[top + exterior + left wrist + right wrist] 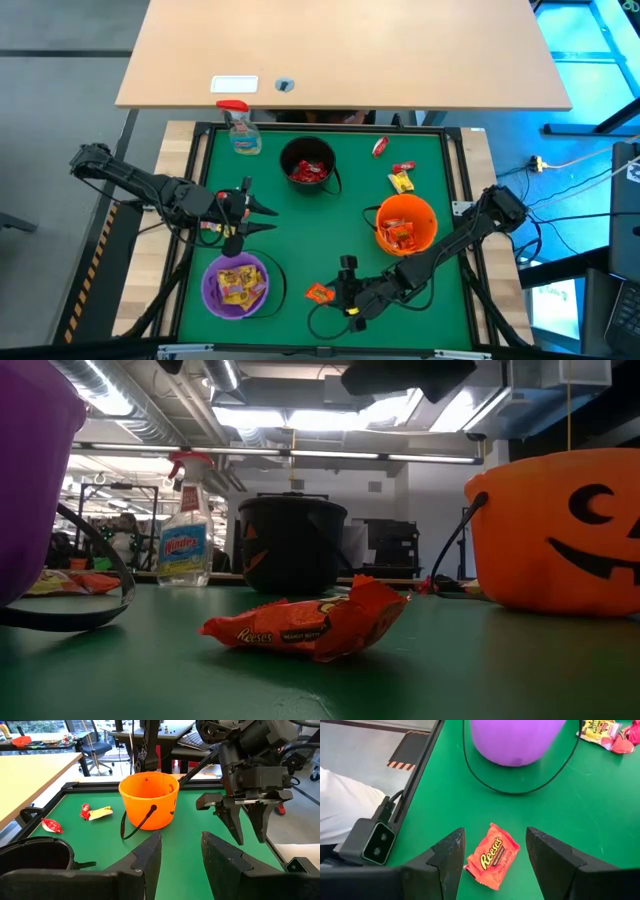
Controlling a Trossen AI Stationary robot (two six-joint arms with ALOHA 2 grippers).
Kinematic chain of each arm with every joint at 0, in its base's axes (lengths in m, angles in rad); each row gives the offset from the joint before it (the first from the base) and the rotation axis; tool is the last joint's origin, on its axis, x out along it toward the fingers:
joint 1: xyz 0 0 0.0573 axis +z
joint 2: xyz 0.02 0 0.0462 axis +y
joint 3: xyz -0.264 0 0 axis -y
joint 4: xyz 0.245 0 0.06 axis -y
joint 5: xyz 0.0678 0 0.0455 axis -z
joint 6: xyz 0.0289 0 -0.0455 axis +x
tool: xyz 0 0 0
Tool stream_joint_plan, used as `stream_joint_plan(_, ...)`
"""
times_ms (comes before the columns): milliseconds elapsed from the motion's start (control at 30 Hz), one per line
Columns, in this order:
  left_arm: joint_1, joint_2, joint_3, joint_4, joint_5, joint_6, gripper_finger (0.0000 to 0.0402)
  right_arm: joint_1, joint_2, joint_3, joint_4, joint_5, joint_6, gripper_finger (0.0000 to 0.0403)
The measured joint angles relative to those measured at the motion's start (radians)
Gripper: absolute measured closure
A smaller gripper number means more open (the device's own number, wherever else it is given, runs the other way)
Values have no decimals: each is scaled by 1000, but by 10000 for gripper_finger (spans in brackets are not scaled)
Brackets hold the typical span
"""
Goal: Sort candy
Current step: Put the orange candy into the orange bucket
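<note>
One orange Reese's packet lies flat on the green mat between and just ahead of the right gripper's spread fingers, so closing too high could skate over it or nudge it aside.

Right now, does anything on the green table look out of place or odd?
Nothing is damaged or spilled. A few candies still lie outside the buckets: an orange Reese's packet on the mat between the right gripper's open fingers, and three more pieces beyond the orange bucket. The spray bottle stands upright in a corner.
</note>
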State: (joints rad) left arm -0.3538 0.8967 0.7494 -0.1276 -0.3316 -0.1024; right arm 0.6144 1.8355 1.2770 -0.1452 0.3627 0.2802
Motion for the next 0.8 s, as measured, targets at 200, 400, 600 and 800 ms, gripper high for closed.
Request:
stream_joint_plan(200, 0, 0, 0, 1, 0, 0, 273, 0, 0, 0, 17, 3, 0, 196)
stream_joint_plan(400, 0, 0, 0, 1, 0, 0, 273, 0, 0, 0, 16, 3, -1, 196)
stream_joint_plan(600, 0, 0, 0, 1, 0, 0, 273, 0, 0, 0, 17, 3, -1, 196)
stream_joint_plan(800, 0, 0, 0, 5, -8, 0, 273, 0, 0, 0, 16, 0, -12, 196)
